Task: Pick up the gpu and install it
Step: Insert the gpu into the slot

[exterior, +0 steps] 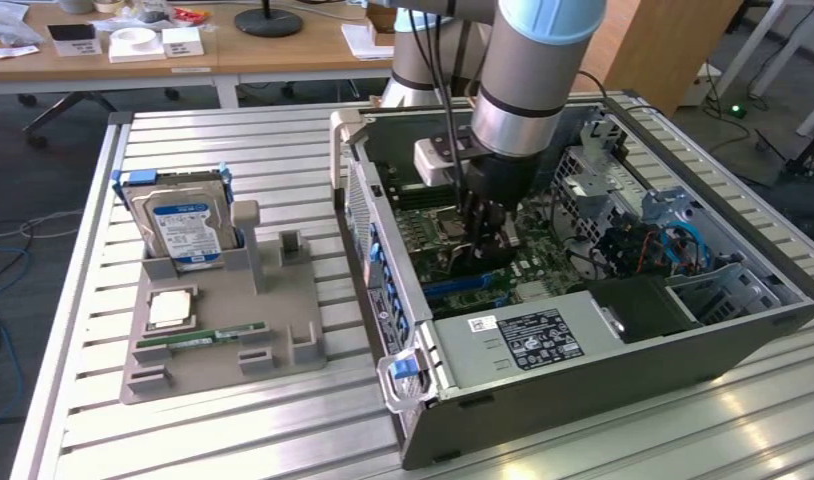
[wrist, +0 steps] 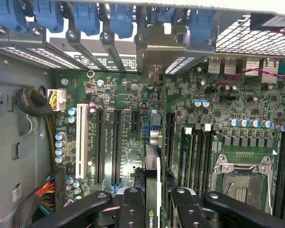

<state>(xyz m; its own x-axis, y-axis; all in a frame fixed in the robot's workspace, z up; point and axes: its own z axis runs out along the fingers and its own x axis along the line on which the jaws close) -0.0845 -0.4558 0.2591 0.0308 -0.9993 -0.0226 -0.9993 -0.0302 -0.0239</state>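
Black gpu (wrist: 152, 190) sits pinched edge-on in your jaws, low over the motherboard (wrist: 133, 95) inside the case (exterior: 581, 380); come down skewed and its edge could jam or scrape components.

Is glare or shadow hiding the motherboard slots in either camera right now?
Wrist view: motherboard evenly lit, slots visible, glare only on the case mesh; the dark claw holds the gpu. Exterior view: case interior dim under the arm; table slats bright.

silver-grey arm (exterior: 521, 95) with pale blue joint cap (exterior: 557, 15), black cable (exterior: 447, 75), white wrist box (exterior: 435, 160), black screw-studded gripper (exterior: 485, 240)
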